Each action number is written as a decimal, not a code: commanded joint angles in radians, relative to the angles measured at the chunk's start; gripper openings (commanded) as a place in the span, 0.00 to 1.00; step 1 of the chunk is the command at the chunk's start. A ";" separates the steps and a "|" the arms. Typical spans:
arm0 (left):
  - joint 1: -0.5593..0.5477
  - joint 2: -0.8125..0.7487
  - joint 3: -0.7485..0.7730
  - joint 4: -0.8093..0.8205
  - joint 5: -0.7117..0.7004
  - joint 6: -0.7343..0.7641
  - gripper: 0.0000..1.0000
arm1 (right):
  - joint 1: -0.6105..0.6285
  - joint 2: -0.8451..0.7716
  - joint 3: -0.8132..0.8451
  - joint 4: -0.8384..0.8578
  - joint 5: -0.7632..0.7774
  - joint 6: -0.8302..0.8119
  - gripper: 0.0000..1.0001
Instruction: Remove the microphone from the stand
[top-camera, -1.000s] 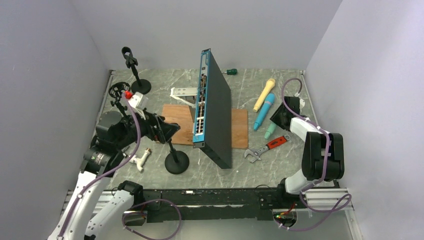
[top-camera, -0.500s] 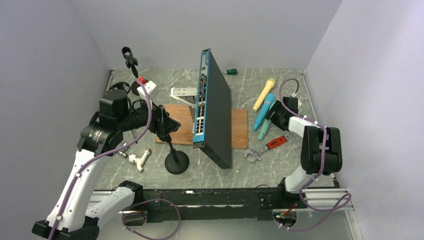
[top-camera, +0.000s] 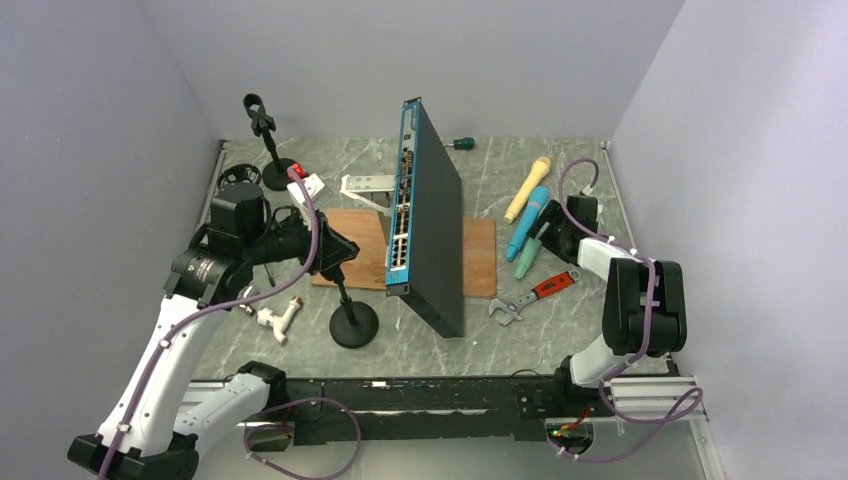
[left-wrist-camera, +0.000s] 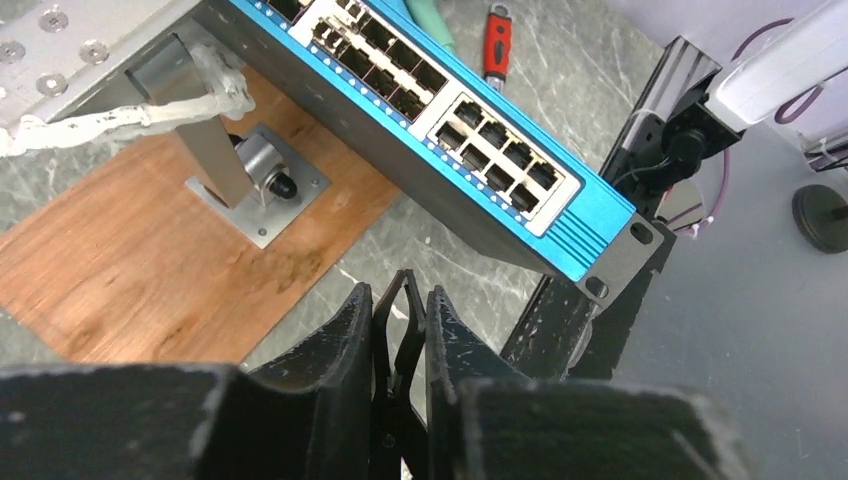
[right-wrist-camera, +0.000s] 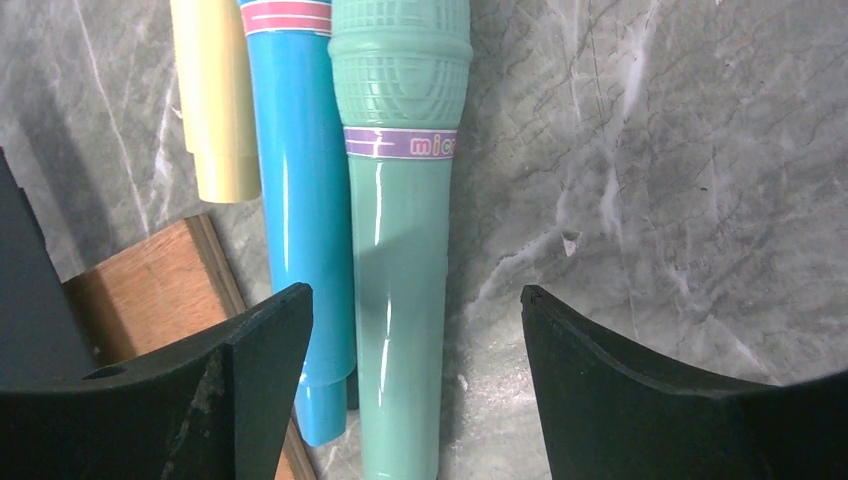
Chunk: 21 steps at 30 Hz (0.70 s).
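Left end effector (left-wrist-camera: 398, 300) pinched stand clip (left-wrist-camera: 404, 275); right end effector (right-wrist-camera: 410, 298) widened over microphone (right-wrist-camera: 400, 200).

**Parts cut off or covered**

Between the fingers of the right claw (right-wrist-camera: 410, 300), the green microphone (right-wrist-camera: 400, 90) is running out of the picture at both ends. Just beside it, the blue microphone (right-wrist-camera: 300, 150) and the yellow microphone (right-wrist-camera: 215, 100) are being cut by the top edge. The left claw (left-wrist-camera: 398, 298) is covering the lower part of the stand clip (left-wrist-camera: 392, 405) between its fingers. Beyond this claw, the network switch (left-wrist-camera: 450, 110) is leaving the frame.
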 joint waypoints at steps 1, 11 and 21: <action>-0.006 0.016 -0.117 -0.043 -0.046 -0.007 0.11 | -0.004 -0.053 -0.012 0.063 -0.012 -0.009 0.79; -0.056 -0.019 -0.365 0.122 -0.079 -0.160 0.00 | -0.004 -0.081 -0.033 0.093 -0.035 -0.009 0.81; -0.056 0.034 -0.145 -0.024 -0.162 -0.093 0.63 | 0.104 -0.239 0.035 -0.078 0.193 -0.099 0.91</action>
